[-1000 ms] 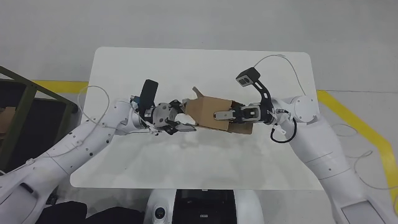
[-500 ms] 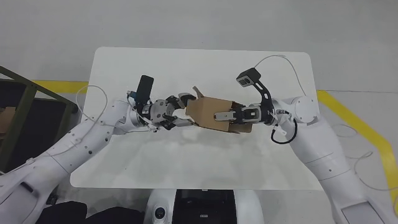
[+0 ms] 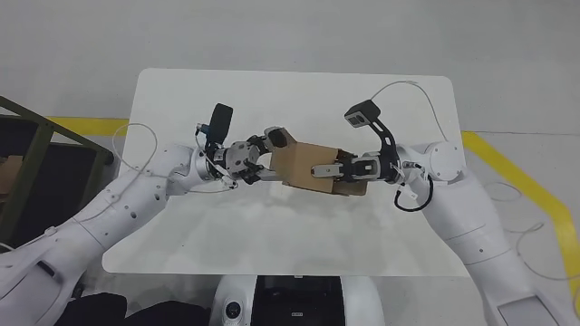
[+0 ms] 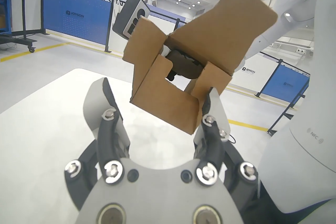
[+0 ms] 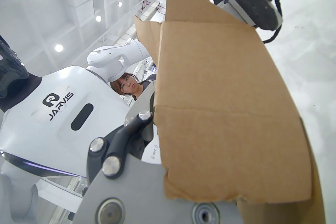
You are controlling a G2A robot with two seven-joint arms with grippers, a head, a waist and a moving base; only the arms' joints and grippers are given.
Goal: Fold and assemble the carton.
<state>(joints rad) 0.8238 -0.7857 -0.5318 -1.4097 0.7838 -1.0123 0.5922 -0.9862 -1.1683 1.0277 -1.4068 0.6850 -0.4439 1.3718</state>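
From above, the carton (image 3: 306, 161) hangs over the middle of the white table (image 3: 181, 100), clear of the surface, with an arm at each end. The right gripper (image 3: 339, 168) is clamped on one wall of it. The left gripper (image 3: 270, 156) is right up against the open end.

In the left wrist view the left gripper (image 4: 158, 89) has its jaws spread wide and holds nothing. One fingertip just touches the side flap (image 4: 213, 78), and the top flap (image 4: 231, 25) stands up unfolded.

In the right wrist view a broad panel of the carton (image 5: 223, 104) sits tight against the right gripper's finger (image 5: 139, 118), so that hold looks firm.

The danger I see is this: the carton is pinched by a single wall, so an off-line push on a flap could twist it in the grip, or buckle the flap instead of creasing it.
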